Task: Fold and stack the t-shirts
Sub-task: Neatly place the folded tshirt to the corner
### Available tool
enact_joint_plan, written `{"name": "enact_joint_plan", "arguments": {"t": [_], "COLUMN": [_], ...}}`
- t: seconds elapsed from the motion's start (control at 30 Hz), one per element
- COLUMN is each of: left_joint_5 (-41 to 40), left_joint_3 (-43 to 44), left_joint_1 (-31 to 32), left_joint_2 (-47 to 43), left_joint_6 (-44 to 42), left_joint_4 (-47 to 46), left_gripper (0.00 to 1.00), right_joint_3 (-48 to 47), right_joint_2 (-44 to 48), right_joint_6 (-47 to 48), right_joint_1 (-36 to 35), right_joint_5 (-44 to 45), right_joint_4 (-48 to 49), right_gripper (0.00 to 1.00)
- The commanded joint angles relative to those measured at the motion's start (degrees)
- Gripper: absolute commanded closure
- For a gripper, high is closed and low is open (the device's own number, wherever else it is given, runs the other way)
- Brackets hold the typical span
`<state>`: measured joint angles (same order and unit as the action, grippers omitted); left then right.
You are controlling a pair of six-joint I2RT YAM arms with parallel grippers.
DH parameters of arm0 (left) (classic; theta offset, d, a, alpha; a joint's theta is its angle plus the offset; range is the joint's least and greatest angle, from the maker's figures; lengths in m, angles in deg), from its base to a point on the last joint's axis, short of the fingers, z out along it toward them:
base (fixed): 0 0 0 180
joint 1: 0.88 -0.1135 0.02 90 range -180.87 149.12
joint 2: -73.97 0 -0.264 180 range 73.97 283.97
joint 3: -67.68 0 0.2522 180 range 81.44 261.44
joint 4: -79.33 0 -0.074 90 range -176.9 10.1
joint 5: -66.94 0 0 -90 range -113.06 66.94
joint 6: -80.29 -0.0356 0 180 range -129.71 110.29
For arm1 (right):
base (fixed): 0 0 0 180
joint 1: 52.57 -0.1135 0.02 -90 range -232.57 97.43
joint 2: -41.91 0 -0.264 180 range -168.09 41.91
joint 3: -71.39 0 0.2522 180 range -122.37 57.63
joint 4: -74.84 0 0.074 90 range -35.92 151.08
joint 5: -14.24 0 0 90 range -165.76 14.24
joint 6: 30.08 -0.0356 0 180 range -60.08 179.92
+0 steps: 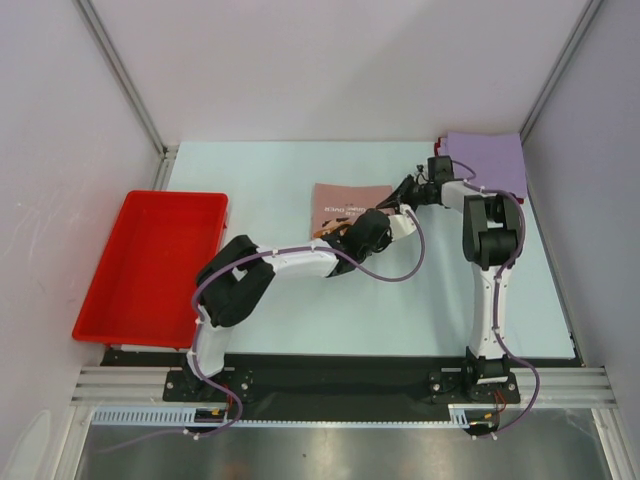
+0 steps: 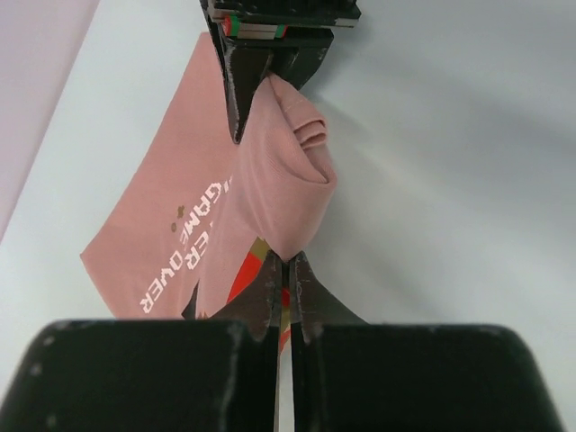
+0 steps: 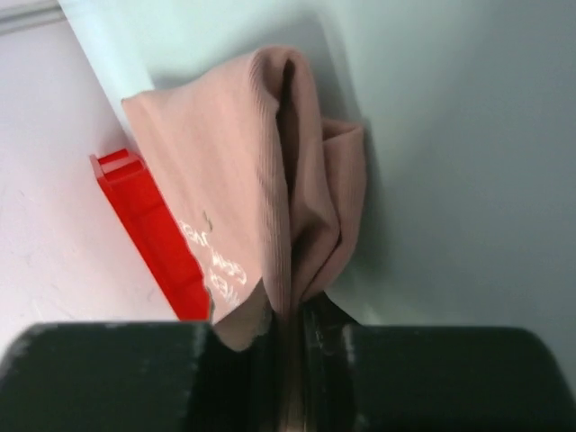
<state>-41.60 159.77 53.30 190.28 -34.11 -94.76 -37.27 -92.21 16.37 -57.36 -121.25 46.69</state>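
Observation:
The dusty-pink t-shirt [image 1: 345, 203] with a printed front lies partly folded in the middle of the table. My left gripper [image 1: 338, 232] is shut on its near edge; the left wrist view shows the pink cloth [image 2: 270, 180] rising from my closed gripper [image 2: 288, 270]. My right gripper [image 1: 408, 190] is shut on the shirt's right side; the right wrist view shows bunched pink cloth [image 3: 270, 162] pinched in it [image 3: 297, 310]. The right gripper also shows at the top of the left wrist view [image 2: 256, 81]. A folded lavender t-shirt [image 1: 487, 160] lies at the far right corner. A red t-shirt is in view under it.
A red plastic tray [image 1: 150, 262] stands at the left edge of the table; it also shows in the right wrist view [image 3: 148, 234]. Pale walls close in the table at the back and both sides.

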Motion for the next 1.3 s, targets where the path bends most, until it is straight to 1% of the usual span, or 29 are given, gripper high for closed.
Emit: {"name": "enact_joint_plan", "arguments": {"t": [0.0, 0.03, 0.07, 0.1, 0.13, 0.17, 0.2, 0.23, 0.27, 0.3, 0.37, 0.4, 0.43, 0.47, 0.5, 0.53, 0.57, 0.63, 0.67, 0.7, 0.73, 0.8, 0.83, 0.9, 0.97, 1.03, 1.13, 1.17, 1.27], "left_joint_5": [2.81, 1.86, 1.41, 2.63, 4.64, 5.35, 6.67, 8.07, 9.3, 9.58, 9.14, 8.88, 8.7, 8.88, 9.4, 9.58, 9.58, 10.45, 11.24, 12.29, 12.31, 12.13, 11.78, 11.78, 12.13, 12.57, 14.06, 14.5, 14.85], "left_joint_3": [0.95, 3.13, 4.02, 4.73, 5.08, 4.56, 3.69, 1.24, -0.18, -1.67, -5.97, -7.82, -11.4, -13.27, -15.11, -18.35, -19.86, -23.46, -24.44, -26.01, -26.64, -27.69, -28.48, -28.75, -28.4, -28.14, -28.23, -28.23, -28.66], "left_joint_1": [-0.3, -0.21, -0.38, -0.73, -1.87, -2.57, -3.45, -5.37, -6.09, -6.88, -8.55, -8.99, -9.69, -9.96, -10.05, -10.05, -10.05, -10.23, -10.23, -10.23, -10.23, -10.23, -10.23, -10.23, -10.23, -10.23, -10.23, -10.23, -10.23], "left_joint_2": [-3.46, -2.76, -2.76, -3.19, -5.63, -7.31, -9.94, -12.4, -14.86, -20.54, -26.02, -31.01, -33.84, -36.13, -40.42, -42.29, -43.87, -48.08, -49.07, -49.86, -51.08, -51.88, -52.06, -51.8, -51.36, -51.53, -51.71, -51.71, -52.32], "left_joint_6": [3.22, 6.18, 8.38, 10.76, 15.48, 18.48, 21.47, 26.38, 28.43, 30.01, 33.88, 36.51, 37.75, 38.81, 39.34, 40.39, 41.18, 43.03, 43.3, 43.56, 43.65, 43.13, 42.78, 41.81, 41.46, 41.54, 42.42, 42.68, 43.3], "left_joint_4": [1.07, 2.74, 4.24, 7.21, 9.59, 9.62, 10.57, 10.93, 11.37, 12.24, 14.44, 14.97, 15.41, 15.85, 16.03, 16.21, 16.73, 17.17, 17.09, 17.17, 17.44, 18.14, 18.31, 19.02, 20.42, 21.04, 21.65, 22.18, 22.45], "left_gripper": [0.99, 0.96, 0.78, 0.7, 0.58, 0.54, 0.51, 0.5, 0.48, 0.48, 0.47, 0.47, 0.47, 0.47, 0.47, 0.47, 0.47, 0.47, 0.47, 0.48, 0.47, 0.48, 0.48, 0.48, 0.49, 0.49, 0.49, 0.49, 0.5], "right_joint_3": [-0.47, -0.82, -1.08, -2.22, -3.27, -4.85, -6.78, -10.97, -12.67, -14.6, -18.99, -20.84, -24.86, -26.64, -28.31, -30.07, -32.35, -34.21, -35.09, -38.23, -40.35, -46.84, -48.62, -51.17, -51.45, -50.13, -52.49, -54.94, -56.54], "right_joint_2": [-0.61, -0.44, -0.26, -0.09, 0.61, 1.14, 1.58, 2.8, 3.43, 4.21, 5.88, 5.89, 5.89, 5.54, 5.37, 5.37, 5.54, 5.98, 6.07, 5.55, 4.93, 3.01, 2.56, 1.94, 2.55, 3.6, 2.3, 0.98, 0.0], "right_joint_6": [2.06, 3.2, 3.64, 4.34, 7.48, 7.51, 12.56, 15.14, 17.34, 21.36, 24.03, 26.39, 27.98, 29.39, 30.7, 33.5, 34.49, 37.21, 38.18, 38.97, 39.68, 40.82, 41.35, 42.75, 43.46, 45.22, 47.33, 47.16, 46.36], "right_joint_1": [-0.83, -1.35, -1.44, -1.7, -1.79, -2.06, -2.14, -2.32, -2.67, -2.76, -2.67, -2.59, -2.5, -2.58, -2.67, -2.67, -2.67, -2.5, -2.32, -2.23, -1.97, -1.53, -1.27, -0.74, -0.39, 0.22, 1.1, 1.54, 3.21], "right_joint_5": [0.67, 0.76, 1.02, 1.37, 1.98, 3.38, 7.75, 9.96, 12.16, 16.97, 22.0, 23.16, 23.95, 27.01, 28.87, 30.62, 34.3, 37.48, 40.37, 41.96, 43.37, 45.49, 47.5, 50.49, 53.13, 53.67, 56.56, 55.44, 53.5], "right_joint_4": [3.85, 4.11, 3.94, 3.85, 1.93, -0.61, -3.86, -9.72, -12.39, -14.76, -20.3, -22.59, -26.87, -28.83, -30.85, -34.18, -35.34, -37.28, -37.72, -38.34, -40.43, -42.11, -42.73, -43.26, -41.51, -37.91, -36.59, -36.76, -36.59], "right_gripper": [0.92, 1.0, 1.0, 1.0, 1.0, 1.0, 1.0, 1.0, 1.0, 1.0, 1.0, 1.0, 1.0, 1.0, 1.0, 1.0, 1.0, 1.0, 1.0, 1.0, 1.0, 1.0, 1.0, 1.0, 1.0, 1.0, 1.0, 1.0, 1.0]}}
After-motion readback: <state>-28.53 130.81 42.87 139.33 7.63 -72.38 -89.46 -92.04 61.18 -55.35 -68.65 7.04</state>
